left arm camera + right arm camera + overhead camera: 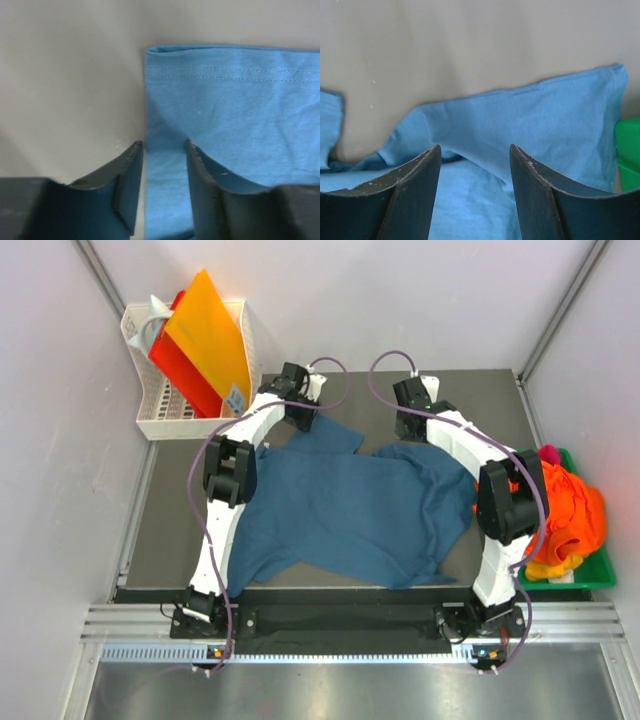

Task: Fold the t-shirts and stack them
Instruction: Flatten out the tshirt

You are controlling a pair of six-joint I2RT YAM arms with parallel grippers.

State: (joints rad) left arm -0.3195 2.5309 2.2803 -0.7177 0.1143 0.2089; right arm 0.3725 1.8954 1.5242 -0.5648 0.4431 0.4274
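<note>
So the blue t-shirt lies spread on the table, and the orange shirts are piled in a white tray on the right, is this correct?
Not quite: the tray is green, not white, as the top external view shows. The orange shirts are piled in it, and the blue t-shirt lies spread on the table.

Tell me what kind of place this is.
Likely a robot lab test cell: white panels enclose a dark table, two robot arms are bolted at its near edge, and a teal t-shirt lies spread out.

White basket (pixel 150 425) blocks far-left corner; green tray (pixel 600 581) hems right edge; bare table (pixel 480 390) beyond t-shirt (pixel 350 510).
</note>
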